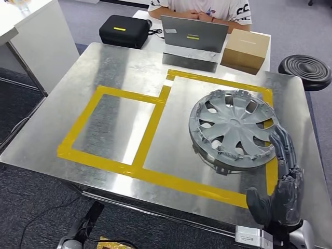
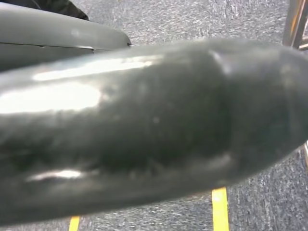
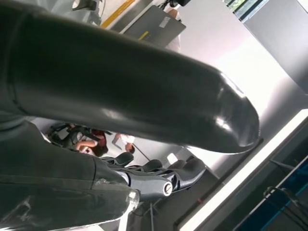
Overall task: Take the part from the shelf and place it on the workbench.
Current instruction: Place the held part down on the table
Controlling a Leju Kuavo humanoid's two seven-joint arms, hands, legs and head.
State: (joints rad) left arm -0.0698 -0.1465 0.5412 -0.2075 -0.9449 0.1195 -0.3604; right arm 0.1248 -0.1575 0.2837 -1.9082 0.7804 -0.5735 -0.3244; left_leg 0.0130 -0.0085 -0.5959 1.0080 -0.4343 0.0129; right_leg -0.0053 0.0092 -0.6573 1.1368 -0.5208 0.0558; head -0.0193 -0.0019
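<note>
Robot hand (image 1: 285, 179) on the right hangs released, fingers loosely spread, its fingertips at the near edge of the grey wheel cover (image 1: 234, 132) without gripping it. That part lies flat on the metal table (image 1: 117, 67), inside the larger yellow tape outline (image 1: 156, 111), which seemingly marks its place. Beyond sit a laptop (image 1: 193, 33) and a cardboard box (image 1: 245, 49); the left robot hand's state I cannot tell.

Grey plastic wheel cover (image 1: 234, 129), spoked and slotted, is lying face down on the steel desk (image 1: 117, 67), sitting inside the larger yellow-taped rectangle (image 1: 184, 184).
</note>
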